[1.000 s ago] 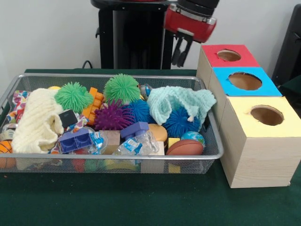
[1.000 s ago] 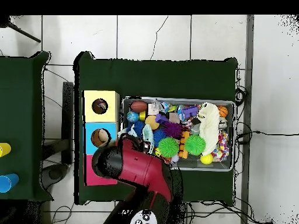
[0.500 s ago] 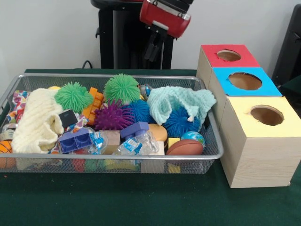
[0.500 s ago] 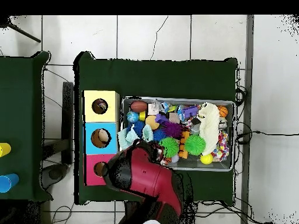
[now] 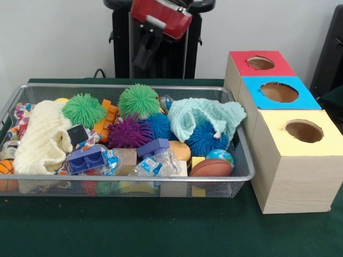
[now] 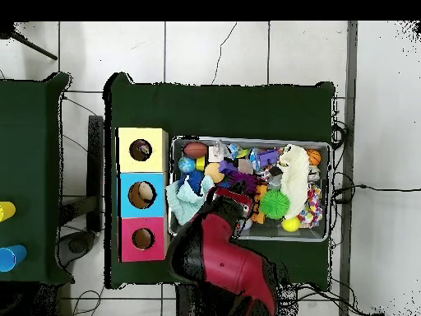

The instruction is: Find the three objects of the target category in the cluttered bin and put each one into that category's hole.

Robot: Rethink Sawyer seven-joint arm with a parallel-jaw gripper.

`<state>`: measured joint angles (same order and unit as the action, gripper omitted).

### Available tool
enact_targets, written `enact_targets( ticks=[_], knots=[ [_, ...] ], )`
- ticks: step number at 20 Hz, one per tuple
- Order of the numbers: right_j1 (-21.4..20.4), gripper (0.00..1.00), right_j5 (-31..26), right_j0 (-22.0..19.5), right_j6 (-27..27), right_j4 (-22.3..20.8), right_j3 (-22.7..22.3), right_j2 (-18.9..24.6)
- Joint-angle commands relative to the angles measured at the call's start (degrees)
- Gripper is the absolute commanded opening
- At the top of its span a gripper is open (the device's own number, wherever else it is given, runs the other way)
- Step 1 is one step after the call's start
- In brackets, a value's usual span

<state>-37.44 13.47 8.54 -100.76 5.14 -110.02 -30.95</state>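
The gripper (image 5: 143, 55), jaws too dark to judge, hangs above the wire bin's (image 5: 128, 90) far rim; descending, it could snag the mint cloth (image 5: 206, 118) instead of a spiky ball (image 5: 139, 100).

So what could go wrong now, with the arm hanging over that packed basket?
Three things, I would guess. The claw comes down among spiky balls packed close, like the green one and the purple one, so it may catch two or push one aside. The mint cloth lies over a blue ball and could snag. The wire bin's rim sits close below the claw.
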Motion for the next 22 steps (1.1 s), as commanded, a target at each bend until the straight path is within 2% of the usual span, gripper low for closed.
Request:
enact_targets(
  ticks=[1,7,13,22],
  knots=[
    [1.4,0.00,1.0,-9.4,-10.6,-5.6,-4.0,10.2],
    [2.8,0.00,-0.8,-15.6,-8.6,-8.9,-2.4,15.6],
    [6.3,0.00,-1.2,-21.1,-7.9,-11.9,-1.1,20.7],
    [9.8,0.00,7.8,-20.6,-10.9,-11.3,-0.1,20.8]
  ],
)
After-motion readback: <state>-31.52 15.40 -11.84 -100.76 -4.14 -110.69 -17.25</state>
